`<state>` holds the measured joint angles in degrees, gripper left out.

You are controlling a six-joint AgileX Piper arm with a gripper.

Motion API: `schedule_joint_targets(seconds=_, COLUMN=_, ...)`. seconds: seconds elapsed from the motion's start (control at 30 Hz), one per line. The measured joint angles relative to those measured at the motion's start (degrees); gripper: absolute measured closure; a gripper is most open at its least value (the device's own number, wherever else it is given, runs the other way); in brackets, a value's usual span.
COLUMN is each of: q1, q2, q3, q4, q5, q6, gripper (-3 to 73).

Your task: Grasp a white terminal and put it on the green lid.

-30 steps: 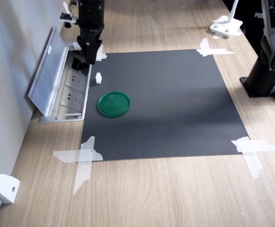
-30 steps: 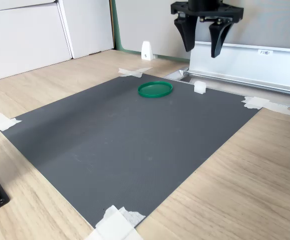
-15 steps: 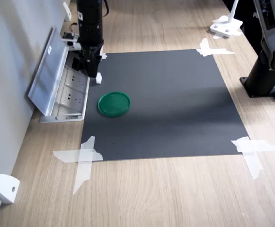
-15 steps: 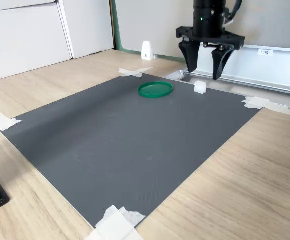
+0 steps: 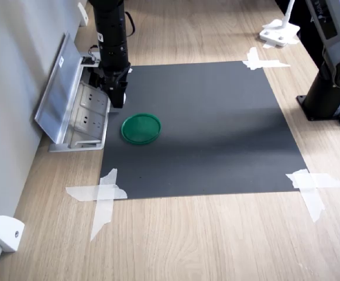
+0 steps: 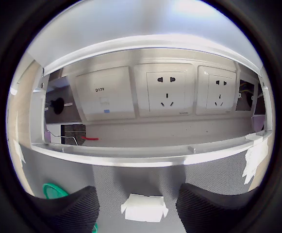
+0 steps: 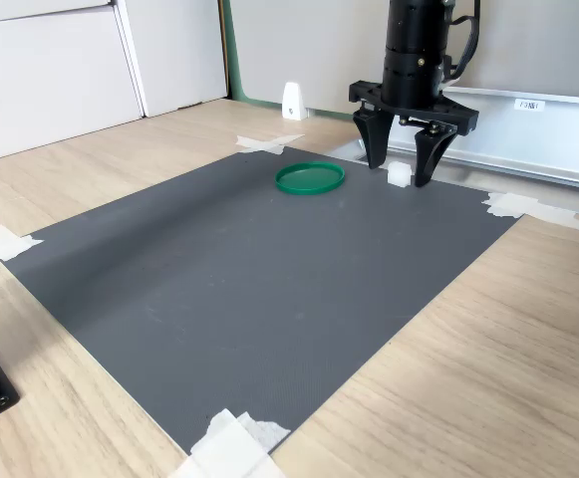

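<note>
The white terminal (image 7: 399,173) is a tiny block lying on the black mat (image 7: 269,269), near the mat edge by the socket box. My gripper (image 7: 399,178) stands open and low over it, one finger on each side and neither touching it. The wrist view shows the terminal (image 6: 144,208) between the two dark fingertips (image 6: 68,212). In the first exterior view the gripper (image 5: 116,98) hides the terminal. The green lid (image 5: 141,128) lies flat on the mat a short way from the gripper, and it also shows in the second exterior view, green lid (image 7: 310,177), and at the wrist picture's edge, green lid (image 6: 52,190).
A metal socket box (image 5: 82,114) with its cover raised stands right beside the gripper, against the wall. White tape strips (image 5: 102,196) hold the mat corners. A white wedge piece (image 5: 7,233) sits by the wall. A dark arm base (image 5: 333,88) stands at the first exterior view's right.
The gripper has come down from well above the mat until its open fingers straddle the terminal. The terminal and the lid have not moved.
</note>
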<state>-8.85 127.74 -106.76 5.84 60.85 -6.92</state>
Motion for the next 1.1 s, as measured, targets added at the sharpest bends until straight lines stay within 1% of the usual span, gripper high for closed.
schedule_joint_targets(seconds=0.1, q1=0.0, q2=0.0, q3=0.0, q4=0.0, q5=0.1, q6=-0.2, gripper=4.6)
schedule_joint_targets(seconds=0.2, q1=0.0, q2=0.0, q3=0.0, q4=0.0, q5=0.1, q6=-0.2, gripper=9.5)
schedule_joint_targets(seconds=0.47, q1=0.0, q2=0.0, q3=0.0, q4=0.0, q5=0.1, q6=-0.1, gripper=32.7)
schedule_joint_targets(seconds=0.53, q1=0.0, q2=0.0, q3=0.0, q4=0.0, q5=0.1, q6=-0.1, gripper=37.2)
schedule_joint_targets(seconds=0.7, q1=0.0, q2=0.0, q3=0.0, q4=0.0, q5=0.1, q6=-0.3, gripper=37.6)
schedule_joint_targets(seconds=0.8, q1=0.0, q2=-0.1, q3=0.0, q4=0.0, q5=0.2, q6=-1.9, gripper=37.6)
schedule_joint_targets(seconds=0.97, q1=0.2, q2=-2.2, q3=0.0, q4=0.8, q5=1.4, q6=-8.3, gripper=37.6)
schedule_joint_targets(seconds=1.03, q1=1.1, q2=-4.3, q3=0.0, q4=0.0, q5=1.6, q6=-12.1, gripper=37.6)
schedule_joint_targets(seconds=1.1, q1=3.3, q2=-6.4, q3=0.0, q4=-1.9, q5=1.9, q6=-16.0, gripper=37.6)
